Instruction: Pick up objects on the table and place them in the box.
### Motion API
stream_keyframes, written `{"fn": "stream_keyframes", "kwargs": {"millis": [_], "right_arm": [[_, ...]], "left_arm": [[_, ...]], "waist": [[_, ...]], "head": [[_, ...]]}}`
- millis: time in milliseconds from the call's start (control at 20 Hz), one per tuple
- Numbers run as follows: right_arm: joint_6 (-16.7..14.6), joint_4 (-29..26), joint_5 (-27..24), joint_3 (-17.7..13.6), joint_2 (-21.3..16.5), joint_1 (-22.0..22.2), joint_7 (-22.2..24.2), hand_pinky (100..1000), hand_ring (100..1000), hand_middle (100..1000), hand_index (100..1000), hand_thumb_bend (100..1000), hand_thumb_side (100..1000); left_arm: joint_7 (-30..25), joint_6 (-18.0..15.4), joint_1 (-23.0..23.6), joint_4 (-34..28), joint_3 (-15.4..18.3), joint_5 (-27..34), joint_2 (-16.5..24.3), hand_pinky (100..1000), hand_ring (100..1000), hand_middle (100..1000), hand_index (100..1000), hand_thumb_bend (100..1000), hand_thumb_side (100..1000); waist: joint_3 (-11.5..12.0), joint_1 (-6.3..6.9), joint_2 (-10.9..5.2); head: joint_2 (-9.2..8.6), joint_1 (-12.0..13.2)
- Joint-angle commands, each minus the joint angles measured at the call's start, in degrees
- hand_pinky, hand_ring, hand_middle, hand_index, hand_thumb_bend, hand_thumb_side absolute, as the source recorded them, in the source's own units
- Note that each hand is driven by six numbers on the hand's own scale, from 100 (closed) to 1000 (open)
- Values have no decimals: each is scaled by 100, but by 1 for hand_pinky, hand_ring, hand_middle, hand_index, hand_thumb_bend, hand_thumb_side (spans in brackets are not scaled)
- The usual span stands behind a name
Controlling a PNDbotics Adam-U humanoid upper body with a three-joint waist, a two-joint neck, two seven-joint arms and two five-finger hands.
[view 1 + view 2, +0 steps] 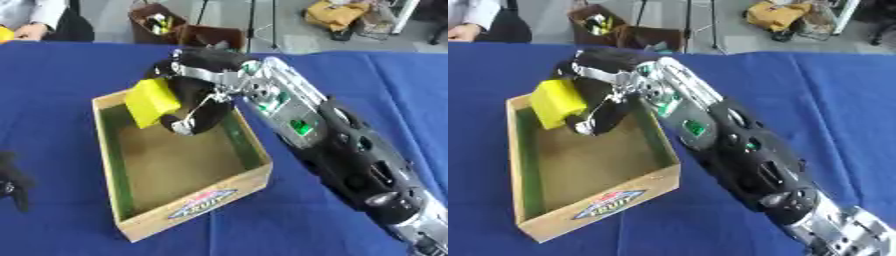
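The right hand (197, 107) curls round a yellow block (151, 102) over the box (188, 200); the left hand (12, 180) seems relaxed.

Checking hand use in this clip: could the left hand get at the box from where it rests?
Probably yes. The left hand sits at the view's left edge, with only bare blue cloth between it and the box. The right hand holds a yellow object over the far end.
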Motion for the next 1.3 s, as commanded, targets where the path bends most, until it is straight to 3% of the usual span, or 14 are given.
{"fn": "stream_keyframes", "kwargs": {"millis": [50, 350, 550, 650, 750, 900, 1050, 1300], "right_arm": [[-156, 8, 383, 48, 34, -107, 121, 613, 542, 359, 441, 100, 213], [-614, 237, 1400, 187, 194, -146, 646, 641, 632, 430, 522, 100, 240], [-935, 432, 1683, 204, 256, -148, 1173, 672, 674, 489, 626, 100, 315], [-1044, 450, 1696, 188, 266, -158, 1327, 697, 705, 528, 691, 100, 466], [-1101, 427, 1653, 158, 271, -175, 1397, 724, 751, 594, 821, 100, 734], [-1136, 347, 1510, 116, 261, -214, 1408, 771, 825, 703, 952, 100, 989], [-1133, 286, 1491, 88, 247, -248, 1388, 831, 895, 796, 1000, 100, 1000], [-1197, 238, 1585, 31, 234, -279, 1410, 875, 935, 877, 1000, 100, 1000]], "left_arm": [[69, -2, -36, -111, 75, 8, 41, 248, 450, 432, 656, 100, 959], [93, 10, -28, -111, 74, 6, 37, 248, 450, 432, 656, 100, 963], [82, 16, -26, -111, 73, -4, 29, 248, 450, 432, 656, 100, 965], [76, 23, -24, -111, 71, -8, 28, 248, 450, 432, 656, 100, 966], [66, 29, -21, -111, 66, -12, 26, 248, 450, 432, 655, 100, 968], [46, 33, -20, -111, 59, -14, 26, 248, 451, 432, 656, 100, 968], [18, 43, -14, -111, 49, -15, 24, 248, 451, 433, 656, 100, 971], [-10, 52, -10, -111, 44, -16, 23, 248, 452, 433, 657, 100, 970]], "waist": [[0, 25, -162], [2, 31, -160], [-7, 31, -143], [-15, 30, -138], [-24, 30, -139], [-33, 35, -145], [-39, 39, -148], [-47, 49, -153]], "head": [[-3, 31], [-14, 11], [-28, 24], [-26, 36], [-25, 46], [-27, 53], [-39, 50], [-51, 50]]}}
